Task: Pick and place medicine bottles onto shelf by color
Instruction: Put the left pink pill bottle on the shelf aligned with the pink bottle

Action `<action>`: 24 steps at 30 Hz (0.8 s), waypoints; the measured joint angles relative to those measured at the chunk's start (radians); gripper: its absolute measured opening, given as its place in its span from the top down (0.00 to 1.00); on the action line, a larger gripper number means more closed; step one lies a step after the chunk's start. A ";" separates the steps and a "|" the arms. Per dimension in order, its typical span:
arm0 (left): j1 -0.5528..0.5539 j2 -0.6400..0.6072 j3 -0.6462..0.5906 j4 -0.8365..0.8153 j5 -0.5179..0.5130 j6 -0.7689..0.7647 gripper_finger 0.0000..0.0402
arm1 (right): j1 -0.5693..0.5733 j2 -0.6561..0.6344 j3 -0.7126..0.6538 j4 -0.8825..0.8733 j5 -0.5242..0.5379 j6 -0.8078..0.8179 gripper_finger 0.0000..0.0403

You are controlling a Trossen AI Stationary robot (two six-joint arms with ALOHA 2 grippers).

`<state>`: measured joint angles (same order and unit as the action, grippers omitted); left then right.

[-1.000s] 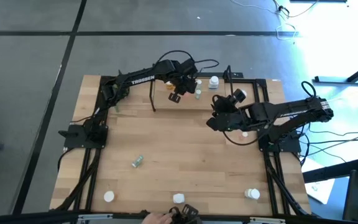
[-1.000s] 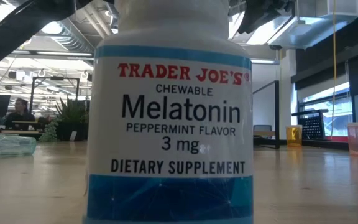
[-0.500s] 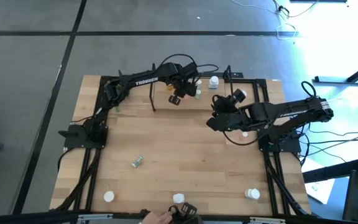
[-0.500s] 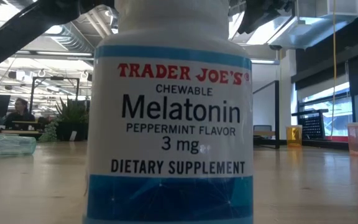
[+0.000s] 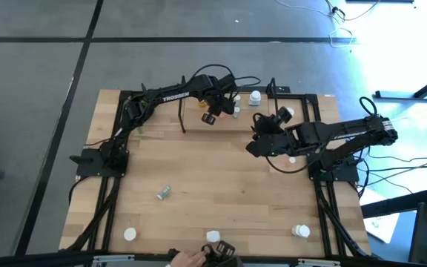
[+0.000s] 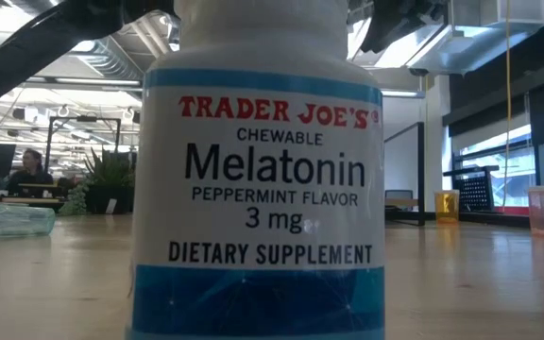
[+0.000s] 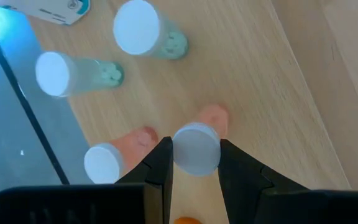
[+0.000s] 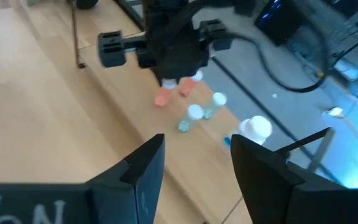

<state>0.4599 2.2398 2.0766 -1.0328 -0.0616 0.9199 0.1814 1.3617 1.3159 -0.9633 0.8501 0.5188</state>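
Observation:
My left gripper (image 5: 212,113) reaches over the light-wood shelf (image 5: 237,126) at the table's far side and is shut on a small orange bottle with a white cap (image 7: 196,148). A second orange bottle (image 7: 104,163) and two pale green bottles (image 7: 143,28) (image 7: 58,73) stand on the shelf board beside it. A white bottle (image 5: 255,96) stands farther right on the shelf. My right gripper (image 8: 194,168) is open and empty, above the table near the shelf's right part (image 5: 262,142). My left gripper pinches the orange bottle's white cap (image 7: 180,149) between its two fingers, one on each side. The fingers come from above, pointing down. The bottle is upright, its orange body (image 7: 214,116) below the cap; whether its base rests on the shelf board, I cannot tell.
A large white Melatonin bottle (image 6: 258,189) stands right before the low camera, near the table's front edge (image 5: 213,236). A pale green bottle (image 5: 164,193) lies on the table. White-capped bottles stand at front left (image 5: 130,234) and front right (image 5: 300,231). A person's hand (image 5: 186,259) shows at the front edge.

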 joint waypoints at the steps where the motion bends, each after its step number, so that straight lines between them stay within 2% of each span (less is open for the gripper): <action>1: 0.000 0.000 0.000 0.000 0.000 0.000 0.79 | 0.000 0.000 0.000 0.005 -0.020 -0.004 0.54; 12: 0.000 0.000 0.000 -0.003 -0.001 0.000 0.79 | 0.000 0.000 0.000 0.005 -0.195 -0.003 0.54; 24: 0.000 0.000 0.000 -0.006 -0.001 -0.001 0.79 | 0.000 0.000 0.000 0.018 -0.199 -0.003 0.54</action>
<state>0.4599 2.2398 2.0766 -1.0386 -0.0628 0.9188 0.1818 1.3617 1.3159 -0.9454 0.6510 0.5156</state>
